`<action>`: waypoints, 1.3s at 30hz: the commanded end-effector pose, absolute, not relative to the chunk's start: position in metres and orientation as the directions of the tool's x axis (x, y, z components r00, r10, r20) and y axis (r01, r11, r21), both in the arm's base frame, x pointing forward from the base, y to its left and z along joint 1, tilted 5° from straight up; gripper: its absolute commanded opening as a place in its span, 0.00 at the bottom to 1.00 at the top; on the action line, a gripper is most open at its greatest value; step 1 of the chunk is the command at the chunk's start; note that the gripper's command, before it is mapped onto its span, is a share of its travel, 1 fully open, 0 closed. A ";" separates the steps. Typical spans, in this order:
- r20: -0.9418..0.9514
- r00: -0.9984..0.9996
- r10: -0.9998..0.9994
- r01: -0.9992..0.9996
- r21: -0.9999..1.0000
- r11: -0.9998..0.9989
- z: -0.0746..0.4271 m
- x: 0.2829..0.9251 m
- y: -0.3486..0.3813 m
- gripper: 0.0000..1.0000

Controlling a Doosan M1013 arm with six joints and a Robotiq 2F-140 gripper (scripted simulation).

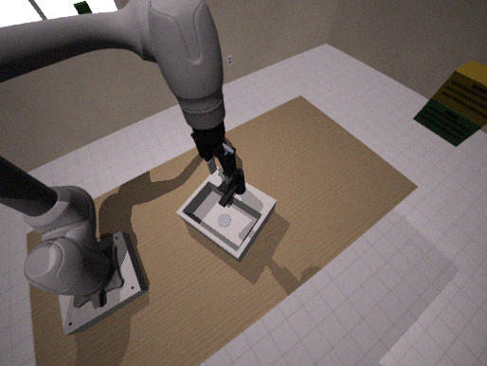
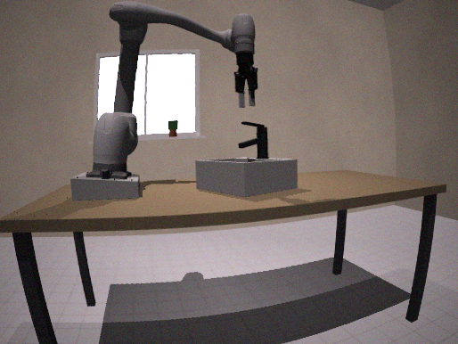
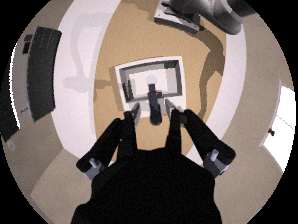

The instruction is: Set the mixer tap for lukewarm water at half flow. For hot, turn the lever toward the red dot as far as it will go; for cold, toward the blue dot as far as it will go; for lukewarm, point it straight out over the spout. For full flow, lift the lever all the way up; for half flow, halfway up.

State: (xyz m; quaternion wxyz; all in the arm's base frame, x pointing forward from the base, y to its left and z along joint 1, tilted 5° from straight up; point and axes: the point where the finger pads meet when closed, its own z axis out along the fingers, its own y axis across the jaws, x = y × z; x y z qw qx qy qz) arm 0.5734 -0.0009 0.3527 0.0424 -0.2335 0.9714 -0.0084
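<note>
The black mixer tap (image 2: 259, 140) stands at the back rim of the white sink (image 2: 246, 175) on the wooden table. Its lever (image 2: 252, 125) lies about level on top and points the same way as the spout (image 2: 247, 143) below it. My gripper (image 2: 246, 102) hangs straight above the tap, clearly apart from the lever, fingers pointing down. It is partly open and holds nothing. In the wrist view the tap (image 3: 154, 103) shows between my fingertips, over the sink (image 3: 149, 82). In the top view my gripper (image 1: 220, 161) covers part of the tap (image 1: 232, 187). The red and blue dots are not visible.
My arm's base block (image 2: 105, 186) stands at the table's left end. A window with a small potted plant (image 2: 173, 128) is behind. A yellow and green box (image 1: 455, 101) lies on the floor far to the right.
</note>
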 end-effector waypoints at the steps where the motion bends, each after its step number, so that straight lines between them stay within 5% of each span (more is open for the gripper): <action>1: -0.079 -0.887 -0.454 -0.453 -0.036 0.891 0.353 0.573 -0.001 0.39; 39: -0.079 -0.888 -0.454 -0.453 -0.036 0.891 0.320 0.576 0.000 0.39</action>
